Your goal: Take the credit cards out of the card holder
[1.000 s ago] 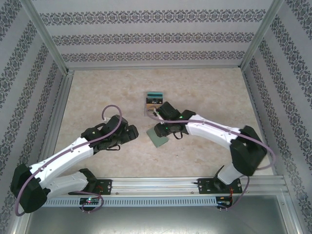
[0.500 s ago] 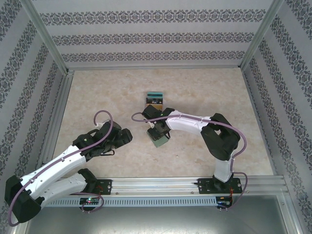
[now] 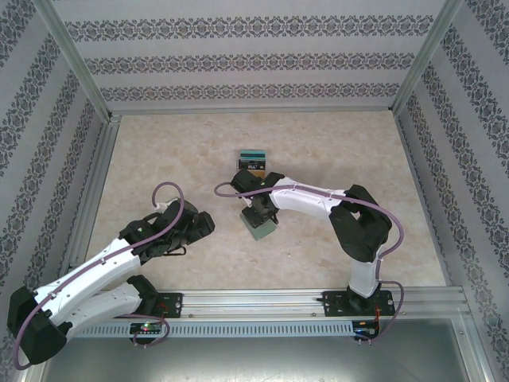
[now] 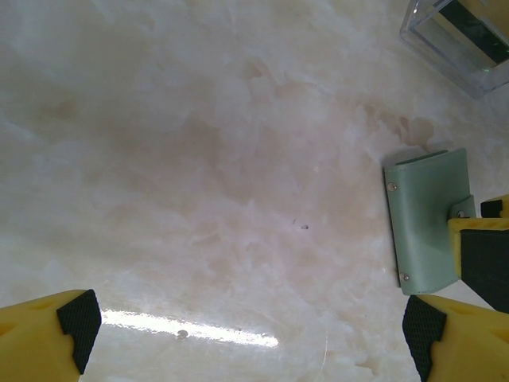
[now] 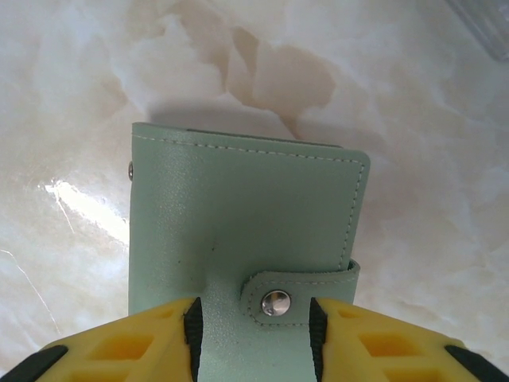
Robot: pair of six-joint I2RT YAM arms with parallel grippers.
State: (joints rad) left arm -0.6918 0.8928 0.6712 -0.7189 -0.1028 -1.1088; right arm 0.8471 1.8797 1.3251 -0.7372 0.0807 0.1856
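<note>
Reaching left across mid-table on a sharply folded arm, with the right gripper (image 3: 256, 213) planted tip-down on the closed grey-green card holder (image 3: 261, 228), just in front of the credit cards (image 3: 254, 153) standing in a clear stand (image 4: 421, 28). From the right wrist, fingers (image 5: 119, 342) partly apart astride the snap tab (image 5: 276, 302); impossible to tell whether clamped. Drawn back low with the left gripper (image 3: 199, 224) spread wide and empty over the table (image 4: 199, 159).

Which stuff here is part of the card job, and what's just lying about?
Job: card holder, snapped shut; right gripper partly open on it.
Lying about: clear stand; left gripper, open, holding nothing.
</note>
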